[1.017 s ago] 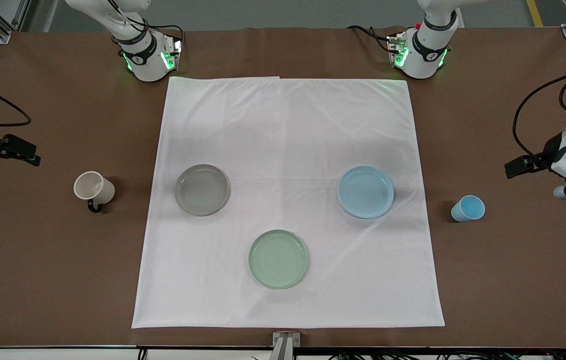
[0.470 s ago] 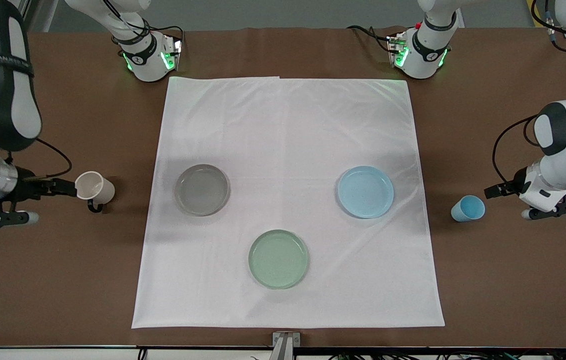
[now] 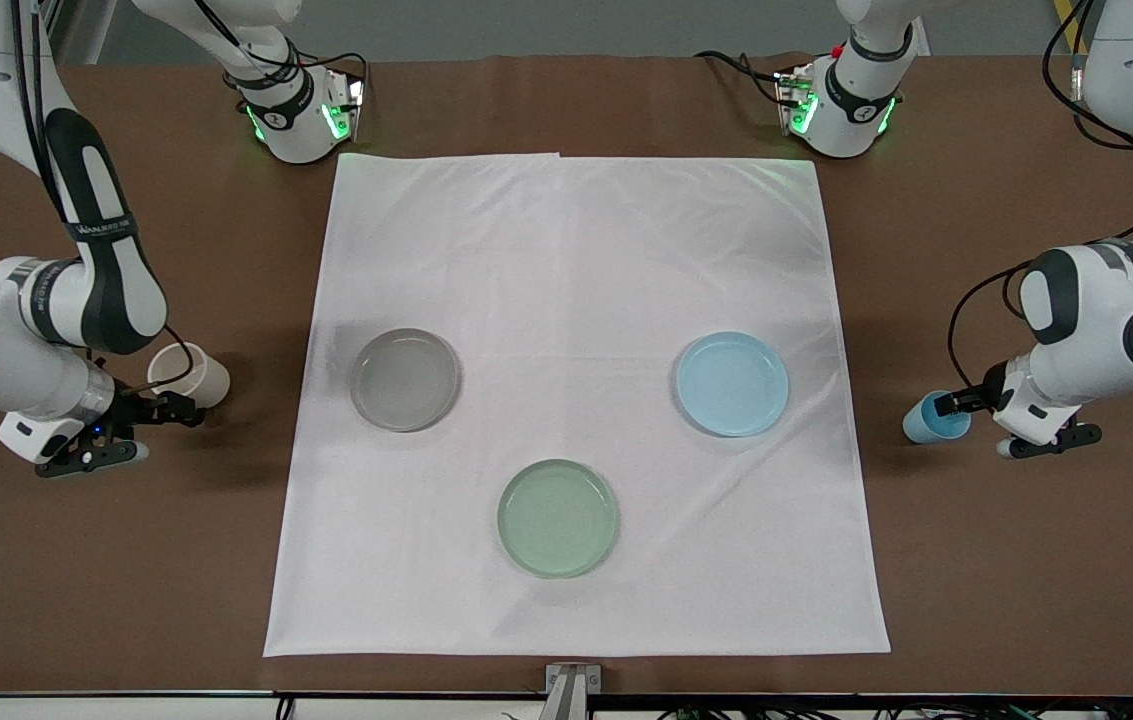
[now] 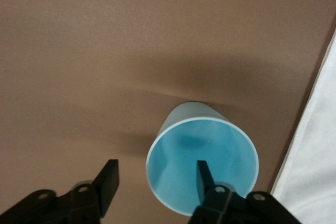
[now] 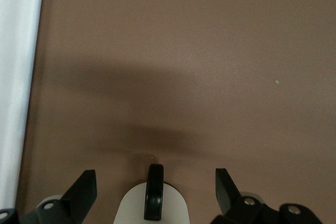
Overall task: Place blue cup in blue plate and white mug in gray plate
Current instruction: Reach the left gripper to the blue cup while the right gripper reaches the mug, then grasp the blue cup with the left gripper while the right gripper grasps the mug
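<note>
The blue cup (image 3: 929, 420) (image 4: 202, 156) stands on the brown table off the cloth, at the left arm's end. My left gripper (image 3: 951, 404) (image 4: 156, 182) is open at its rim, one finger inside the cup and one outside, the wall between them. The white mug (image 3: 194, 372) (image 5: 131, 211) stands on the table at the right arm's end. My right gripper (image 3: 178, 408) (image 5: 155, 190) is open, its fingers on either side of the mug's dark handle (image 5: 154, 195). The blue plate (image 3: 732, 384) and the gray plate (image 3: 404, 380) lie bare on the cloth.
A white cloth (image 3: 576, 250) covers the middle of the table. A pale green plate (image 3: 558, 518) lies on it, nearer to the front camera than the other two plates. Both arm bases stand along the table's back edge.
Both arms have come down and in from the table's ends to their cups. The left gripper's fingers have drawn closer together around the blue cup's wall.
</note>
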Action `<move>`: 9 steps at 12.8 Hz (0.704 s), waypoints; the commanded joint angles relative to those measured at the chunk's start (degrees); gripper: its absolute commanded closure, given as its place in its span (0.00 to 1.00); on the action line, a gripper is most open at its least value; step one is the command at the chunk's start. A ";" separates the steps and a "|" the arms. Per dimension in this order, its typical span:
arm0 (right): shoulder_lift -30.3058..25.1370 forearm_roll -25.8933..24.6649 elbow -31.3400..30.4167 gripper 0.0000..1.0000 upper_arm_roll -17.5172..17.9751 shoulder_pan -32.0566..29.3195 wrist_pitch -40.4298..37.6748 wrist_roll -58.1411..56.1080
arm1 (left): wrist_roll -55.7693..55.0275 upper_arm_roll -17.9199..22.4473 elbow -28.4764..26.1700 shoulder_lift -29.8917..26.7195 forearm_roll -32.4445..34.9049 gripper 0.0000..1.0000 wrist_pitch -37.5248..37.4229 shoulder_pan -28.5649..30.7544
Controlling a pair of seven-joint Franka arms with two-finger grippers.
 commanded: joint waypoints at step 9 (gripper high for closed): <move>-0.80 -0.07 -7.48 0.21 0.70 -1.51 5.00 -2.99 | -5.33 -4.94 -0.21 -5.81 -1.12 1.00 -2.92 -0.16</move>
